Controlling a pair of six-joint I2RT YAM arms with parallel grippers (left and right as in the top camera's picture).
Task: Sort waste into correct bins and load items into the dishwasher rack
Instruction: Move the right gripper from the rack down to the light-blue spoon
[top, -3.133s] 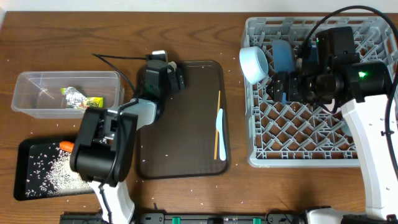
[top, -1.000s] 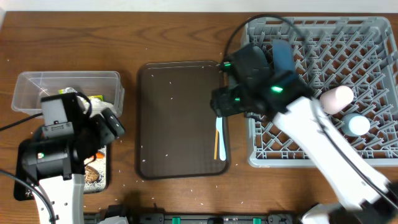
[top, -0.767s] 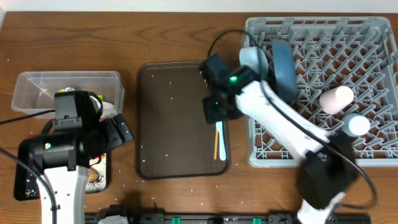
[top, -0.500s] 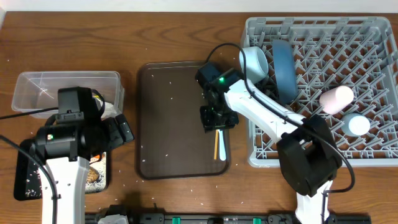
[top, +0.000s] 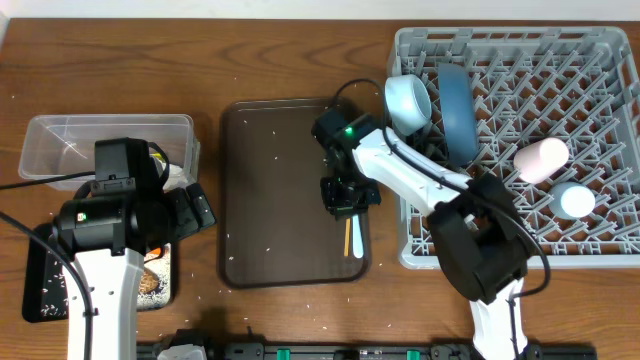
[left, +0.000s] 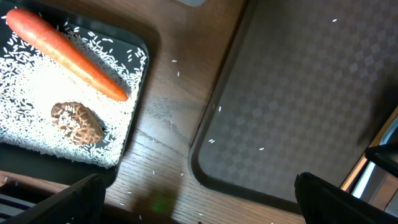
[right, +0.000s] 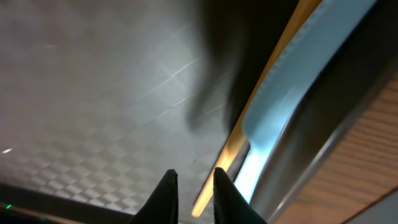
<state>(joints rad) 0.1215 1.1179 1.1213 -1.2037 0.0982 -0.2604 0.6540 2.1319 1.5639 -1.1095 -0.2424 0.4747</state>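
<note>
My right gripper (top: 343, 195) is down on the right side of the brown tray. Its jaws (right: 191, 177) are narrowed to a small gap, open. One end of the wooden chopsticks (right: 280, 59) shows in that gap; I cannot tell if the fingers touch them. The pale blue knife (right: 292, 93) lies just beside them. In the rack (top: 500, 255) are a pale blue bowl (top: 408, 100), blue plate (top: 455, 110), pink cup (top: 540, 158) and light blue cup (top: 575, 200). My left gripper (left: 199, 205) hangs wide open and empty by the black tray (left: 140, 93), which holds the carrot (left: 68, 53), a brown lump (left: 78, 121) and rice (left: 37, 93).
The dark brown serving tray (top: 280, 200) lies mid-table with a few rice grains on it. The clear tub (top: 60, 140) stands at the back left, partly covered by my left arm. Loose grains dot the wood between the two trays.
My right arm swung from the rack's left edge over the brown tray and came down at the chopsticks, its jaws narrowing. The left arm rose and stayed open.
</note>
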